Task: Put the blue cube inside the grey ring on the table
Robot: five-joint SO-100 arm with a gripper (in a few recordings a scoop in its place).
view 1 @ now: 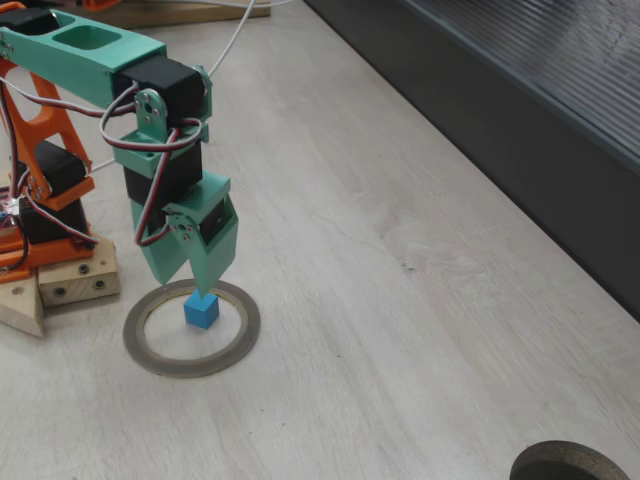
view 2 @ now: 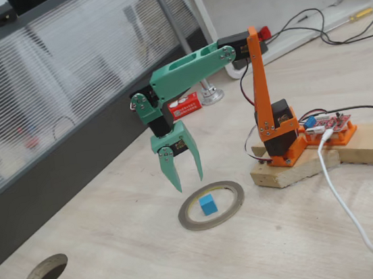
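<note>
So the blue cube (view 1: pixel 201 309) is sitting flat on the table (view 1: pixel 400 330) inside the grey ring (view 1: pixel 191 327), and both fixed views agree on that. In one fixed view it sits toward the far part of the opening, close to the inner rim but apart from it. In the other the blue cube (view 2: pixel 208 204) looks more or less central in the grey ring (view 2: pixel 211 205), with pale table (view 2: pixel 154 266) showing all round it.

The gripper (view 2: pixel 189 180) hangs above the ring with its fingers pointing down. The jaws stand clearly apart, spread fairly wide, with nothing between them, and the tips are up off the table. From the other side only one fingertip lines up with the cube's top face, the other being off to the left; I can't tell from that angle whether it touches, but the side-on view shows air between them.

The arm itself is teal green up front and orange at the base (view 2: pixel 281 143), which is mounted on a wooden block (view 2: pixel 351 150). A white cable (view 2: pixel 348 211) trails off across the table. A round hole in the table (view 1: pixel 575 462) peeks in at the bottom edge of one fixed view, well apart from everything.
</note>
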